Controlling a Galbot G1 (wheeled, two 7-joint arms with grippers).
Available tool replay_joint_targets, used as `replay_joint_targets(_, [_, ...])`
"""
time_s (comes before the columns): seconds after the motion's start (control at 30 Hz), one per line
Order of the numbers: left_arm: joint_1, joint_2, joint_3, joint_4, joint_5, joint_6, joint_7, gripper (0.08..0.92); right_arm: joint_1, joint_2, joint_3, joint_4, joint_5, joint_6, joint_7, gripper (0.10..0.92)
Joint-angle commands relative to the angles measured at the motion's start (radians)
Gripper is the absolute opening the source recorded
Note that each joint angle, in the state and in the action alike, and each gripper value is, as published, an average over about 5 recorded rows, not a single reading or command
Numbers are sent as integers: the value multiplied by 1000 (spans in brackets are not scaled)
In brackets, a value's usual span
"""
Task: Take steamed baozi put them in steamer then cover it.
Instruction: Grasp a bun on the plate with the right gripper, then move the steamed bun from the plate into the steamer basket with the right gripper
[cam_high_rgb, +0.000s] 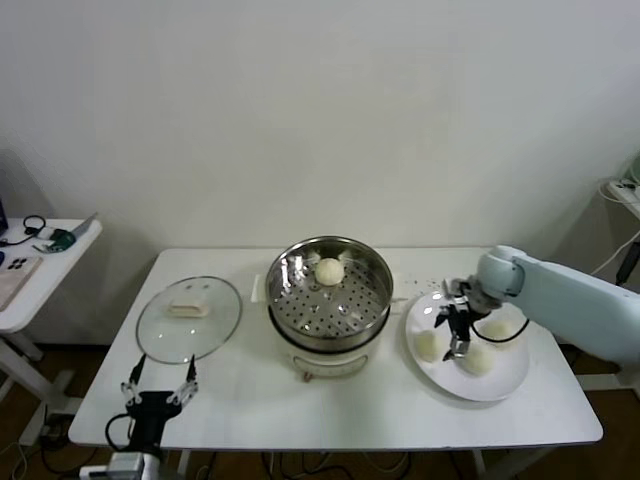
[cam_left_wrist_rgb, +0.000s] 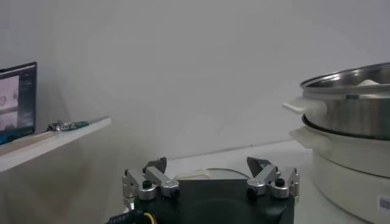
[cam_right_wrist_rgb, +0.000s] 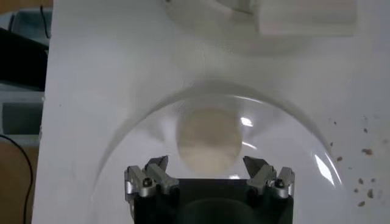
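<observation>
The steamer (cam_high_rgb: 328, 290), a shiny steel pot with a perforated tray, stands mid-table with one steamed baozi (cam_high_rgb: 329, 270) inside. Three more baozi (cam_high_rgb: 428, 345) (cam_high_rgb: 478, 360) (cam_high_rgb: 497, 328) lie on the white plate (cam_high_rgb: 445, 377) to its right. My right gripper (cam_high_rgb: 457, 345) hangs open just above the plate among them. In the right wrist view one baozi (cam_right_wrist_rgb: 207, 139) lies ahead of the open right gripper (cam_right_wrist_rgb: 207, 167), untouched. My left gripper (cam_high_rgb: 160, 385) waits open near the table's front left edge. In the left wrist view the left gripper (cam_left_wrist_rgb: 207, 167) is empty, with the steamer (cam_left_wrist_rgb: 353, 122) off to one side.
A round glass lid (cam_high_rgb: 189, 317) lies flat on the table left of the steamer, just beyond my left gripper. A white side table (cam_high_rgb: 40, 260) with small items stands farther left. A white wall rises behind the table.
</observation>
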Motion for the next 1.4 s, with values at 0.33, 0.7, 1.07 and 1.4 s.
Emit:
replay_joint_targets(0.33, [-3, 3, -2, 3, -1, 2, 0, 823, -45, 61, 38, -77, -30, 9, -8, 801])
replay_joint_targets(0.7, [-4, 2, -1, -3, -1, 6, -1, 823, -39, 40, 57, -65, 4, 9, -4, 714])
replay_joint_targets(1.07, [0, 7, 11, -22, 0, 25, 2, 823, 275, -82, -73, 1, 241, -16, 5, 714])
replay_joint_targets(1.4, [-10, 21, 42, -27, 6, 28, 1, 823, 729, 38, -366, -17, 508, -16, -12, 715])
